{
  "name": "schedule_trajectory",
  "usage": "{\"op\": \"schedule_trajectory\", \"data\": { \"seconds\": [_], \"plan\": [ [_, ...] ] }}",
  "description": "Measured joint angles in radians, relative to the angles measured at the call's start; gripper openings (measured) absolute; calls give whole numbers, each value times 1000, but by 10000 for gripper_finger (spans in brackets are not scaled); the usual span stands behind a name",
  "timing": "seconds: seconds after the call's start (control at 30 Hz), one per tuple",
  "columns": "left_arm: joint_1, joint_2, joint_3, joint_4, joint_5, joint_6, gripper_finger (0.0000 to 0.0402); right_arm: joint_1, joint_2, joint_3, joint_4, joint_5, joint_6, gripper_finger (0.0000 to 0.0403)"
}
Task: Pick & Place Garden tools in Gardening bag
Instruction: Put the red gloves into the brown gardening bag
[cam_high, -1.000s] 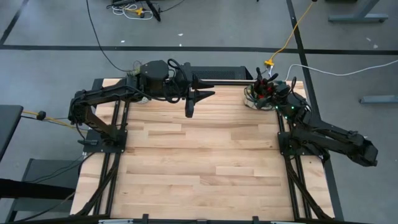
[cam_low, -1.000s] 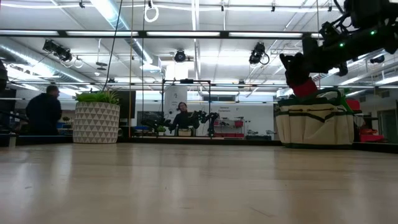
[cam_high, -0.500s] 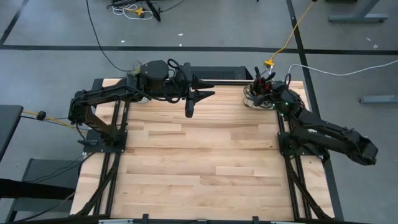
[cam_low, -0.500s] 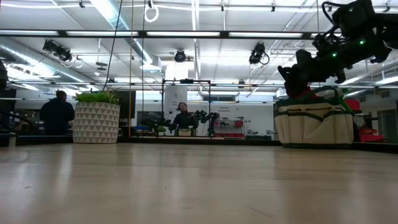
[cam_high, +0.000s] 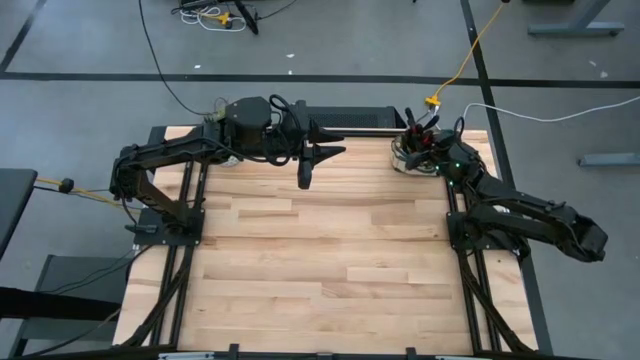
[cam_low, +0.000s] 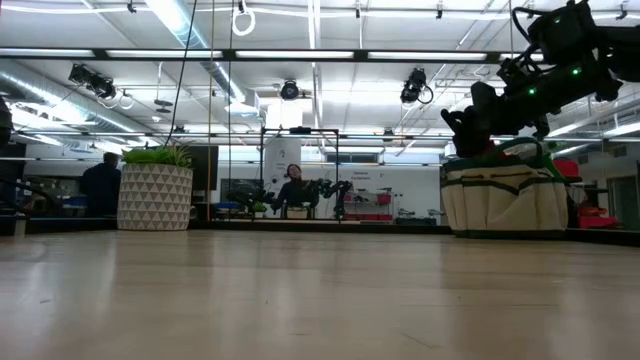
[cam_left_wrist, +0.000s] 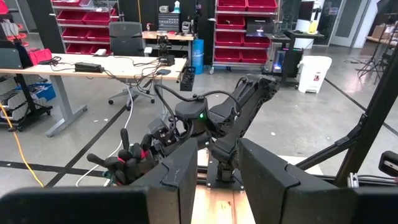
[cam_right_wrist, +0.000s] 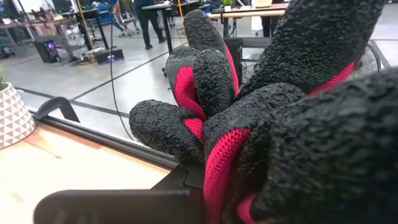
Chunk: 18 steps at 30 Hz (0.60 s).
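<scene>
Over bag (cam_low: 505, 198), seemingly clawed glove (cam_right_wrist: 273, 118).

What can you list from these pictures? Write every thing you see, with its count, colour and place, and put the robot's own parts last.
gardening bag: one, beige with green trim, far right corner of the table.
glove: one, black and red, held over the bag.
plant: one, leafy green in a white patterned pot, far left corner.
table: one, light wood.
people: at least two, dark clothes, in the room behind the pot and beyond the middle of the table.
left gripper: one, dark, jaws apart, empty, above the far middle of the table.
right gripper: one, dark, shut on the glove, over the bag.
</scene>
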Motion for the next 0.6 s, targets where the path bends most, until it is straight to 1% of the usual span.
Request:
{"op": "schedule_trajectory", "data": {
  "seconds": [0.2,0.3,0.47,0.6],
  "plan": [
    [0,0,0,0,0,0,122,0,6,0,-17,1,-1,39],
    [0,0,0,0,0,0,122,0,6,0,-17,1,7,46],
    [0,0,0,0,0,-1,122,0,6,0,-18,1,7,73],
    [0,0,0,0,0,-2,122,0,6,0,-23,17,16,104]
  ]
}}
